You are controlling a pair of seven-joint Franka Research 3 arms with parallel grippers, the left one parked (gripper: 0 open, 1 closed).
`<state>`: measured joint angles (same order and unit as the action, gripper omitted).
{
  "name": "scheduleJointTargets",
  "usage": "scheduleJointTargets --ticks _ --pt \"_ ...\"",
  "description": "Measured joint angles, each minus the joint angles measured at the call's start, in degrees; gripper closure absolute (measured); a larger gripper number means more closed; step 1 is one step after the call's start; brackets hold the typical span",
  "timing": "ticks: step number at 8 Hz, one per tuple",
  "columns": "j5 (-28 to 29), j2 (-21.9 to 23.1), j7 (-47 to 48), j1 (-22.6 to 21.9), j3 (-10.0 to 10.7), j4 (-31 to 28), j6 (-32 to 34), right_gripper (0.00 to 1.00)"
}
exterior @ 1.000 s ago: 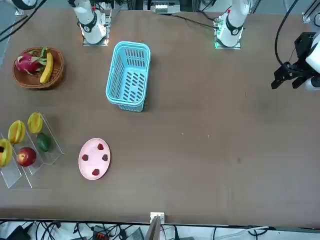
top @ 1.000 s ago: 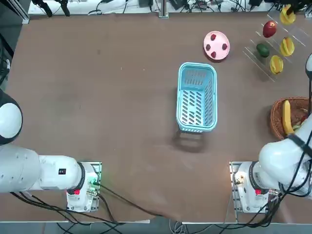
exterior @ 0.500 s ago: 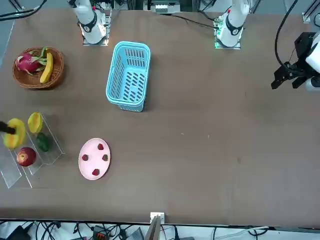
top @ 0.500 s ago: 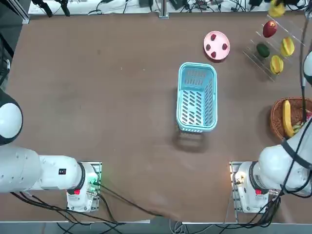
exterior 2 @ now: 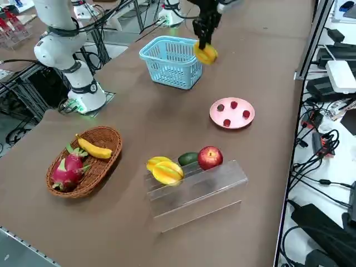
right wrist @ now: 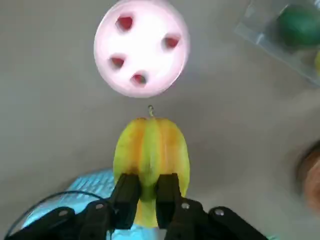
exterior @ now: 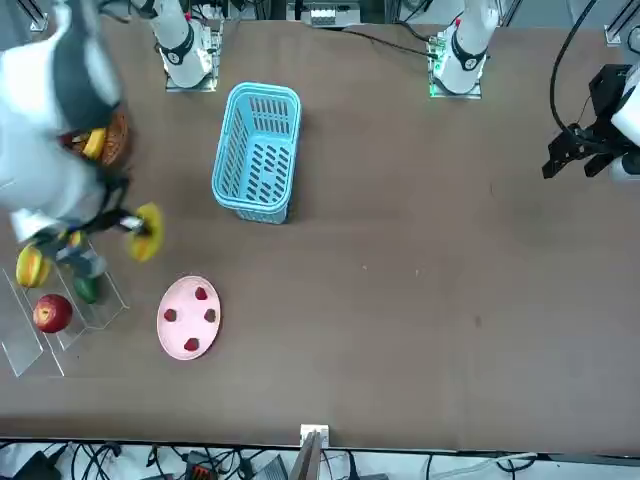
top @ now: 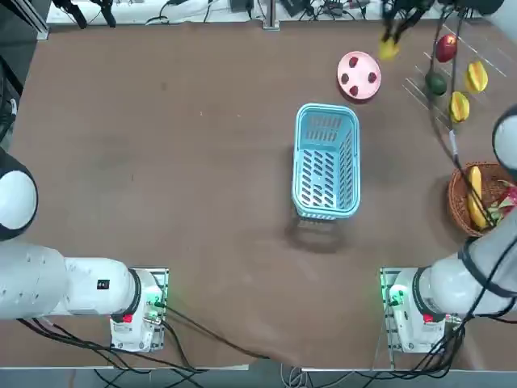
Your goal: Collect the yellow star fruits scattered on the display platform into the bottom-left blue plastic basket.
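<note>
The two fingers of the right gripper (right wrist: 148,192) stand a narrow gap apart, one on either side of a yellow star fruit (right wrist: 150,160), and both bear against its ridged flanks. The grip is near one end of the fruit; the end with the short stem juts beyond the fingertips. The fruit is carried clear of the table (top: 202,178), in the air.

Seen from overhead, gripper and fruit hang near the pink plate (top: 359,75), on the side toward the display platform (exterior 2: 194,192). The plate lies on the table and carries four small red pieces, which I cannot name with certainty.

The blue plastic basket (top: 325,162) sits upright on the table, nearer the arms' bases than the plate is. Its slotted floor is visible, and the held fruit is outside it.

Two further star fruits (exterior 2: 167,172) (exterior 2: 157,162) rest side by side on the clear stepped platform. On the same platform are a dark green fruit (exterior 2: 188,158) and a red apple (exterior 2: 211,158), the green one between the star fruits and the apple.

Farther out stands a brown wicker basket (exterior 2: 104,133), holding a banana (exterior 2: 93,147) and a pink dragon fruit (exterior 2: 69,169).
</note>
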<state>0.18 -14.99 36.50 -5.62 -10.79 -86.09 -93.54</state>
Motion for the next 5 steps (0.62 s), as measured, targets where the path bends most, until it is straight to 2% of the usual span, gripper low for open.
scheduleJointTargets --ticks 1,3,5 --pt "2.65 4.21 3.51 -2.73 -0.02 -6.36 -2.81 0.77" --pt "4.37 11.14 10.27 -8.25 -0.01 -17.39 -8.21 0.77" --pt "4.94 15.03 17.40 -15.01 -0.02 -26.16 -13.17 0.77"
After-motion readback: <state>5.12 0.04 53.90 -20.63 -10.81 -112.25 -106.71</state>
